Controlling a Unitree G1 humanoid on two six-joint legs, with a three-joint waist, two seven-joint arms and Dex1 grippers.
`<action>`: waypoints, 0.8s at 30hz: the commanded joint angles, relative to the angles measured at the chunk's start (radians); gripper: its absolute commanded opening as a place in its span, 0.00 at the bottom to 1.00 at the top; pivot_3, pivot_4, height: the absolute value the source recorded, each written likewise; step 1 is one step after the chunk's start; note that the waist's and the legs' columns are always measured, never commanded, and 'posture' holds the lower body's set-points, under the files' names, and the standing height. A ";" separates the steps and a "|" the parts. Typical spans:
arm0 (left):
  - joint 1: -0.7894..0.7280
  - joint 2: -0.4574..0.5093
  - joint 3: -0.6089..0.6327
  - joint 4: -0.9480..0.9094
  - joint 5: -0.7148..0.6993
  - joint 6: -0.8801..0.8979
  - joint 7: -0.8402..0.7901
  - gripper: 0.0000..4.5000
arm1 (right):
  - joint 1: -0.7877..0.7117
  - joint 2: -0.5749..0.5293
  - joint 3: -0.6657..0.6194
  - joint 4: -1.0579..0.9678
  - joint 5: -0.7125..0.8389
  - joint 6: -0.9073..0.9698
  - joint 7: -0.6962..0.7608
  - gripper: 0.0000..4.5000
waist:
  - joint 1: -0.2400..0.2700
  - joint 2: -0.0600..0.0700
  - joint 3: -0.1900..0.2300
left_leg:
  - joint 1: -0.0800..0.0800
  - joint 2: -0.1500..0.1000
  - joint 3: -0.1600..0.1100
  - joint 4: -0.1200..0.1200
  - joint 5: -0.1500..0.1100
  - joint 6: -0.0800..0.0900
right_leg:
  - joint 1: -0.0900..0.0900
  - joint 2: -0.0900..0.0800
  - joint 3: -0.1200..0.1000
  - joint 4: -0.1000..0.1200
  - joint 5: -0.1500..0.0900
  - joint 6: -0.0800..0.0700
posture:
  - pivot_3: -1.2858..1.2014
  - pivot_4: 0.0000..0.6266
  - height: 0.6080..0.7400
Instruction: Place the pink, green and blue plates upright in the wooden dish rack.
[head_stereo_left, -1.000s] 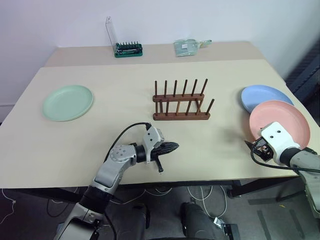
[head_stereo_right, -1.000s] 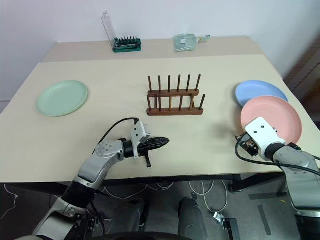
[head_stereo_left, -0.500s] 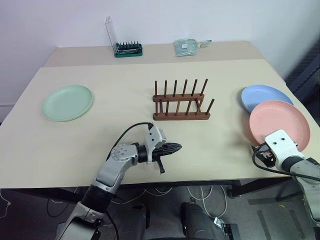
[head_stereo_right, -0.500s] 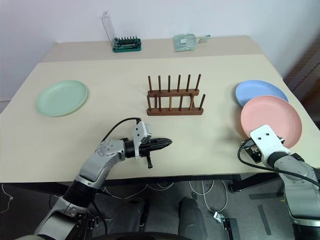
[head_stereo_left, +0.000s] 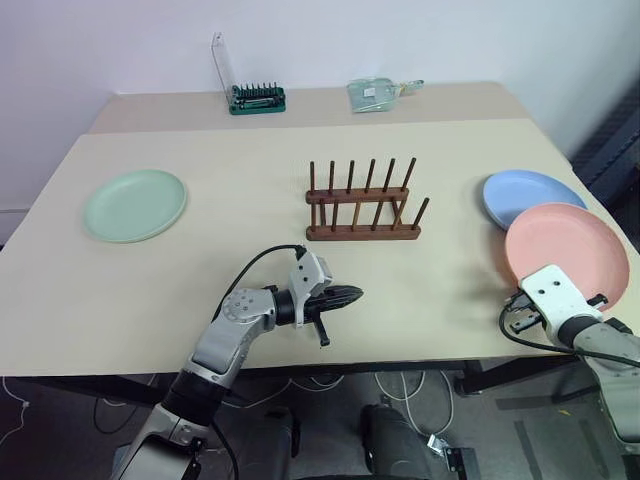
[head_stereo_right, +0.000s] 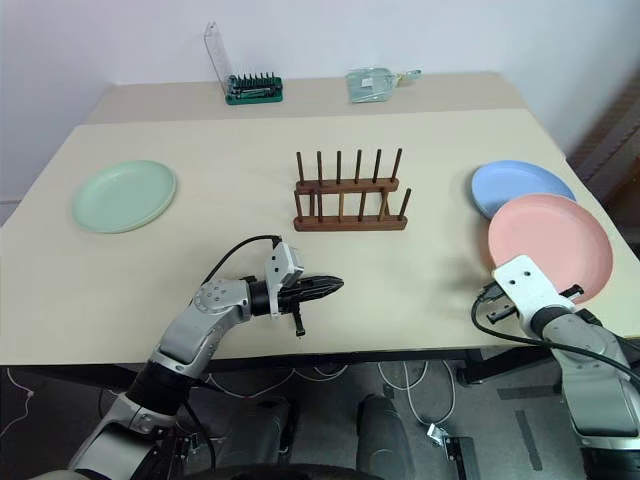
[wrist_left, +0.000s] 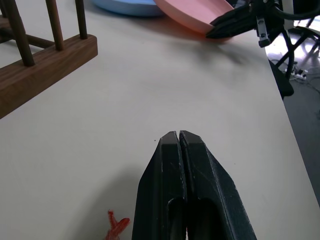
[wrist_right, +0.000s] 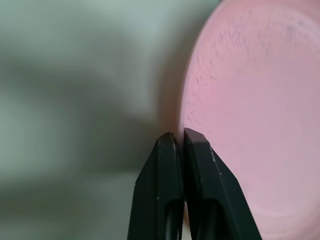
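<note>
The pink plate lies at the table's right edge, its far rim overlapping the blue plate. My right gripper is shut on the pink plate's near rim, and the rim runs between its fingertips. Far off at the left lies the green plate, flat on the table. The wooden dish rack stands in the middle with no plate between its pegs. My left gripper hovers shut and holding nothing, near the front edge and pointing right. The left wrist view shows the right gripper at the pink plate's rim.
A green tool holder with a clear lid and a clear plastic packet sit along the table's back. The pink plate lies close to the table's right edge. A small red mark is on the tabletop below the left gripper.
My right gripper has gone from open to shut at the pink plate's near rim, sinking a little. The pink plate has shifted slightly right. The left arm has stayed still.
</note>
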 joint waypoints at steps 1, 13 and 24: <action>-0.012 -0.002 0.003 -0.016 -0.005 -0.009 -0.002 0.00 | 0.018 -0.009 -0.005 -0.042 -0.004 -0.012 0.016 0.00 | 0.000 0.000 0.000 | 0.000 0.000 0.000 0.000 0.000 0.000 | 0.000 0.000 0.000 0.000 0.000 0.000 | 0.52 0.24 1.00; -0.025 -0.006 0.006 0.014 0.005 -0.026 0.003 0.00 | -0.379 -0.090 -0.048 -0.135 0.159 -0.070 0.109 0.00 | -0.004 0.002 0.001 | 0.000 0.000 0.001 0.000 0.000 0.000 | -0.001 0.000 0.000 0.000 0.000 0.003 | 0.52 0.24 1.00; -0.030 0.002 0.019 0.022 0.014 -0.044 0.023 0.00 | -0.889 0.126 -0.089 -0.005 0.873 0.349 0.231 0.00 | 0.001 0.001 0.002 | -0.004 0.000 -0.004 0.000 0.000 0.000 | -0.002 0.000 -0.002 -0.001 0.002 0.001 | 0.52 0.24 1.00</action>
